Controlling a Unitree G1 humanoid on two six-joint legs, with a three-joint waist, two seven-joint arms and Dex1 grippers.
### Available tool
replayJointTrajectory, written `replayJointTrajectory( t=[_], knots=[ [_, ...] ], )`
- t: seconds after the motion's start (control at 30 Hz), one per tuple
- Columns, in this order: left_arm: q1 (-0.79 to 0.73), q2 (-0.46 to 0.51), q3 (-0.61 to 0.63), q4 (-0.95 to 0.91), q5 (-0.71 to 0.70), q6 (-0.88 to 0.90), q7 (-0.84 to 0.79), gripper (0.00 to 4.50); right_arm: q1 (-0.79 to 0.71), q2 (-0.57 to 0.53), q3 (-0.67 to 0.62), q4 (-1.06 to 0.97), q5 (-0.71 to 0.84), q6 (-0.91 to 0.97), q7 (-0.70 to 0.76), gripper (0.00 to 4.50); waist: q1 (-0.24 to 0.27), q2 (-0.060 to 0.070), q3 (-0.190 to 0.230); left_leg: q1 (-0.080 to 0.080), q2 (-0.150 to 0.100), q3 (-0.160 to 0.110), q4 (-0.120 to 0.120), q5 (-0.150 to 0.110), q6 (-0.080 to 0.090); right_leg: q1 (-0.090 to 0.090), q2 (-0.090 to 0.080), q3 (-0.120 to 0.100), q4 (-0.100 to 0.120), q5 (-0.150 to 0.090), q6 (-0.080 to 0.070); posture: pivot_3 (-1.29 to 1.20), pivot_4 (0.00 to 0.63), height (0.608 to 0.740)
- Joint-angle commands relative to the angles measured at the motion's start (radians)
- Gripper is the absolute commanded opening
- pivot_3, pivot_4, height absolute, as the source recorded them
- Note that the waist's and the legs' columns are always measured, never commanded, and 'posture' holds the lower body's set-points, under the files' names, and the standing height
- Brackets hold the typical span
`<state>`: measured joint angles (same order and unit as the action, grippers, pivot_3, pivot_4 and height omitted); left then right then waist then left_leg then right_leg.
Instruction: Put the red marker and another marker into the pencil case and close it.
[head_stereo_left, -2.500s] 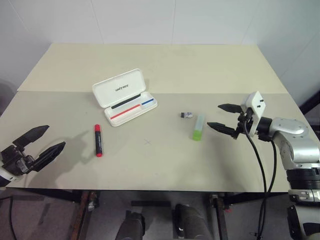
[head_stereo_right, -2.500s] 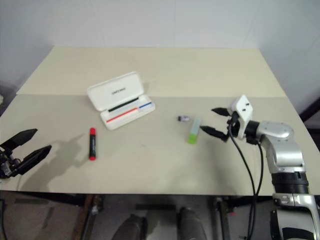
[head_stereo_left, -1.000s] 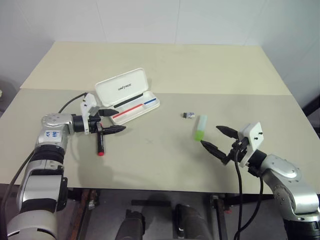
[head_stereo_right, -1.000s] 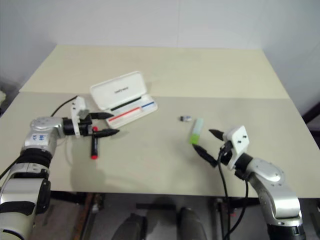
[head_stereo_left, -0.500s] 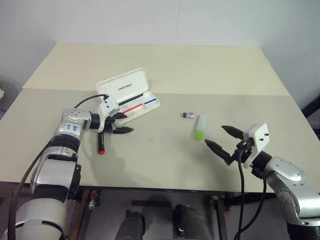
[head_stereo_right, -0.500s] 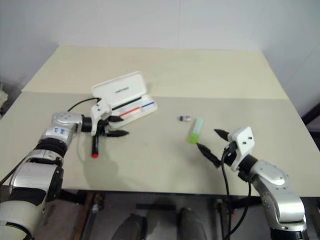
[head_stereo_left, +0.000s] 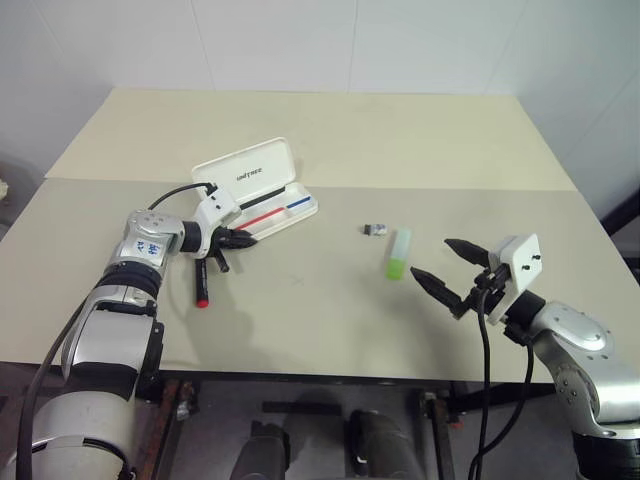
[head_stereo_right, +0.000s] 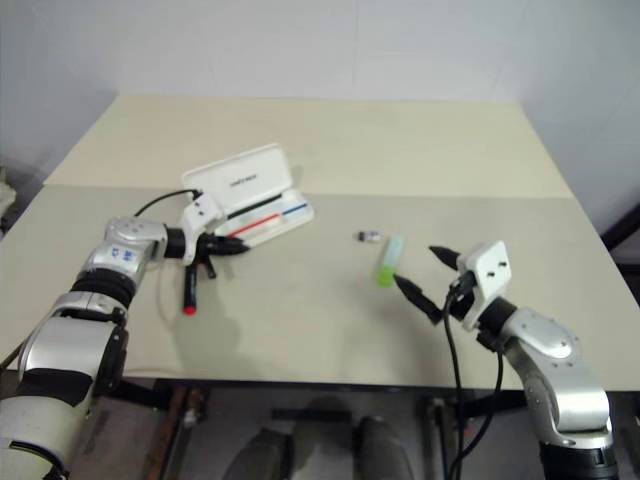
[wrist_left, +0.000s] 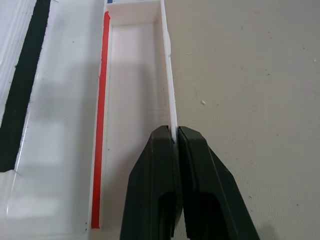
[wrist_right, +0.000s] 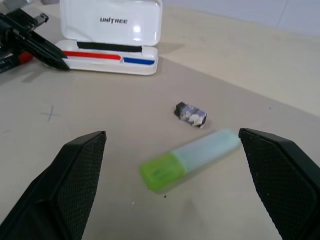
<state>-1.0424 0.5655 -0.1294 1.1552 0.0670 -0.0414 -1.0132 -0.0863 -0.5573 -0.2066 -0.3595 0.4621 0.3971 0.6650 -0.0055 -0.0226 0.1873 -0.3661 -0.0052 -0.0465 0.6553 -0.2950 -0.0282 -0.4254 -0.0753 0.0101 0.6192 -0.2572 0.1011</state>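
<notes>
The white pencil case (head_stereo_left: 245, 175) lies open on the left of the table, lid propped up, red and blue stripes inside. My left gripper (head_stereo_left: 248, 238) is shut on the tray's front wall (wrist_left: 167, 75), the thin white edge pinched between its fingertips (wrist_left: 162, 142). The red marker (head_stereo_left: 202, 285) lies just in front of that hand, untouched. A light-green highlighter (head_stereo_left: 399, 255) lies right of centre. My right gripper (head_stereo_left: 430, 257) hovers open just right of the highlighter (wrist_right: 190, 157), nothing between its fingers.
A small grey-black object (head_stereo_left: 375, 230) sits beside the highlighter's clear end. A faint pencilled cross (head_stereo_left: 295, 282) marks the table (head_stereo_left: 320, 330) between marker and highlighter. The table's front edge runs close under both arms.
My left arm swung in from the table's front-left edge to the case, and its fingers closed onto the tray's front wall. The right gripper dropped back beside the highlighter and stays open.
</notes>
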Motion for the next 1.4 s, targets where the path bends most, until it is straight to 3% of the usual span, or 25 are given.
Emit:
replayJointTrajectory(
  t=[0.03, 0.3, 0.6, 0.8, 1.0, 1.4],
  knots=[
    [0.005, 0.016, 0.002, 0.015, 0.032, 0.005, 0.055, 0.04, -0.032, -0.012, -0.015, 0.014, 0.005, -0.024, 0.011, 4.5, -0.001, 0.0, 0.0, 0.0, 0.0, 0.0, 0.0, 0.001, 0.001, 0.0, 0.0, 0.0, 0.0, 0.0, 0.0, 0.0, 0.15, 0.74],
    [0.007, 0.031, 0.017, -0.067, 0.019, -0.216, 0.025, 0.04, -0.079, -0.034, -0.011, 0.074, -0.003, -0.042, 0.045, 4.5, 0.002, -0.003, 0.002, -0.002, 0.001, 0.0, 0.0, 0.003, 0.003, -0.001, 0.001, 0.0, -0.001, 0.002, -0.002, 0.0, 0.15, 0.74],
    [0.077, 0.053, 0.013, -0.275, -0.042, -0.337, -0.171, 0.04, -0.122, -0.049, 0.0, 0.099, -0.009, -0.033, 0.069, 4.5, 0.005, -0.003, 0.002, -0.007, 0.0, 0.0, -0.006, 0.003, 0.003, -0.003, -0.001, 0.0, -0.009, 0.005, 0.002, 0.0, 0.15, 0.74],
    [0.23, 0.046, -0.009, -0.6, -0.113, -0.22, -0.28, 0.04, -0.04, -0.098, -0.039, 0.055, 0.011, -0.019, 0.106, 4.5, 0.005, -0.003, 0.002, -0.009, 0.0, 0.001, -0.008, 0.002, 0.003, -0.003, -0.002, 0.0, -0.013, 0.005, 0.002, 0.0, 0.15, 0.74],
    [0.363, 0.035, -0.036, -0.85, -0.13, -0.088, -0.269, 0.04, 0.118, -0.149, -0.144, -0.059, 0.094, -0.007, 0.174, 4.5, 0.01, -0.003, 0.002, -0.008, 0.0, 0.001, -0.005, 0.002, 0.003, -0.002, -0.002, 0.001, -0.013, 0.005, 0.003, 0.0, 0.15, 0.74],
    [0.472, 0.071, -0.055, -0.966, -0.134, -0.033, -0.263, 0.04, 0.375, -0.165, -0.269, -0.171, 0.153, -0.091, 0.308, 4.5, 0.004, -0.003, 0.002, -0.003, 0.0, 0.002, -0.004, 0.002, 0.004, 0.001, 0.0, 0.004, -0.011, 0.005, 0.002, 0.0, 0.15, 0.74]
  ],
)
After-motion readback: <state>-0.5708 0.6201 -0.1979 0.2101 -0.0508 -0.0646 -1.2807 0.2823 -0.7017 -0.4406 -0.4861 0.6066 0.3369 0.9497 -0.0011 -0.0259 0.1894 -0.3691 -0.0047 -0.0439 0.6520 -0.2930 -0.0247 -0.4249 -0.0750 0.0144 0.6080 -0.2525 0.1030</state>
